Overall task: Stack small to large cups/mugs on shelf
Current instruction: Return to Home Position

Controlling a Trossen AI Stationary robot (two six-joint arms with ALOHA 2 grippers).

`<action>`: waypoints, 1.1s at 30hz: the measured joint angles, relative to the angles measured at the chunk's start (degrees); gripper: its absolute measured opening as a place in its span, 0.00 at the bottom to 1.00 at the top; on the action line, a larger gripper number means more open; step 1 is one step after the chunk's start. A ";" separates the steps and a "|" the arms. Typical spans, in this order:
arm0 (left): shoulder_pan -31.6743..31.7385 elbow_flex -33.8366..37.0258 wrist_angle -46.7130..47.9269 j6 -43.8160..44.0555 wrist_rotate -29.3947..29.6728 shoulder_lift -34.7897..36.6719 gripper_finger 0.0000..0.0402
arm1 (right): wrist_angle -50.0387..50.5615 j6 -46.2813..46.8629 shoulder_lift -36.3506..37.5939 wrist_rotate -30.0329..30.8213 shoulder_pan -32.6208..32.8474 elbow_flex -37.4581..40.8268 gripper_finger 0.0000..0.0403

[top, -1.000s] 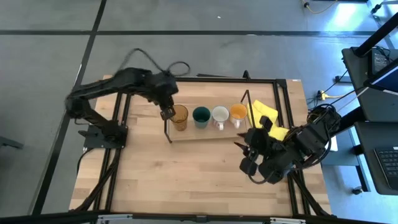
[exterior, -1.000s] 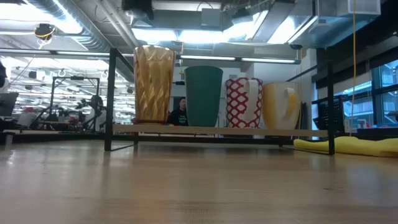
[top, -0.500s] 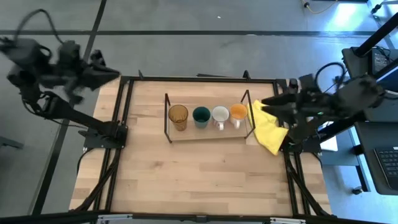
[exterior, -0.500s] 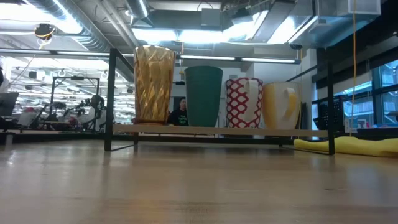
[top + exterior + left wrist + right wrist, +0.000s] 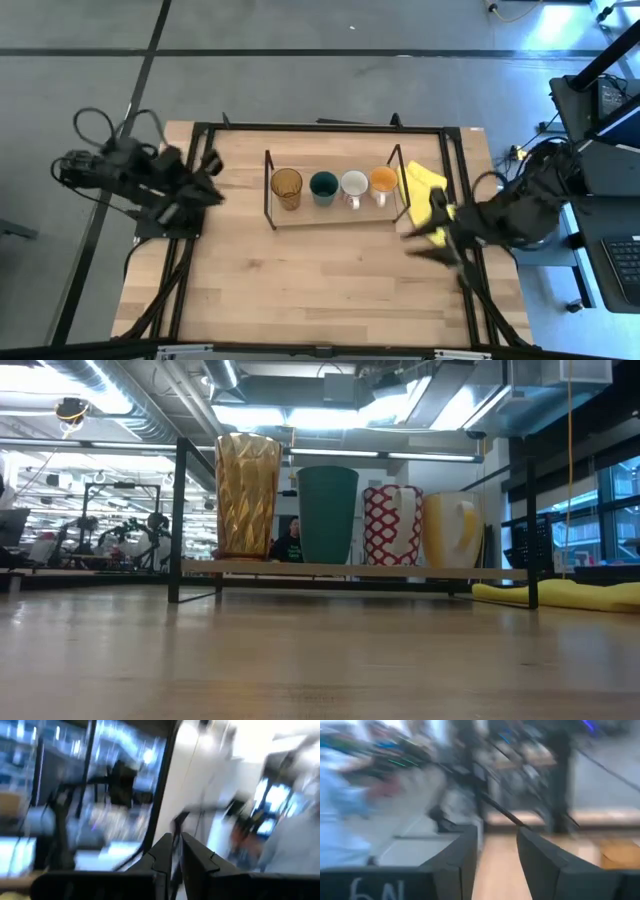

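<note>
Four vessels stand upright in a row on the shelf's wooden board point(image 5: 350, 569). They are the amber ribbed tumbler point(image 5: 287, 187) point(image 5: 247, 495), the dark green cup point(image 5: 323, 186) point(image 5: 327, 515), the white mug point(image 5: 354, 185), red-patterned in the low view point(image 5: 392, 525), and the orange-inside mug point(image 5: 383, 180) point(image 5: 452, 530). My left gripper point(image 5: 208, 172) point(image 5: 177, 851) is shut and empty over the table's left edge, well left of the shelf. My right gripper point(image 5: 425, 243) point(image 5: 497, 857) is open and empty at the table's right side, nearer than the shelf's right end.
A yellow cloth point(image 5: 425, 185) point(image 5: 560, 595) lies on the table just right of the shelf, close to my right gripper. The shelf's black wire end frames point(image 5: 268, 190) rise at both ends. Bare wooden tabletop point(image 5: 310, 280) stretches in front of the shelf.
My left gripper has left the amber tumbler on the shelf, swung out beyond the table's left edge and come back to that edge. My right arm has swung toward the far right and come back to the table's right side. The vessels have not moved.
</note>
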State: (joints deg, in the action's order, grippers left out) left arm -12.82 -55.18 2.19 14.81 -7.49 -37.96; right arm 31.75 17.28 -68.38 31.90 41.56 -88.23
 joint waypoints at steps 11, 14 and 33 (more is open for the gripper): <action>-0.06 22.91 0.35 -2.27 7.22 37.52 0.07 | -29.24 -10.63 39.84 -6.01 2.07 42.31 0.34; -0.06 24.67 2.47 -3.39 12.30 37.71 0.07 | -34.88 -15.09 46.68 -6.06 2.07 50.98 0.34; -0.06 34.99 14.79 3.47 28.28 37.75 0.07 | -73.05 -26.86 58.82 -10.32 2.10 86.91 0.34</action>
State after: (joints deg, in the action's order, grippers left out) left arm -12.88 -20.18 16.98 18.28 20.79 -0.21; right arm -41.29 -9.58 -9.56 21.58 43.66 -1.32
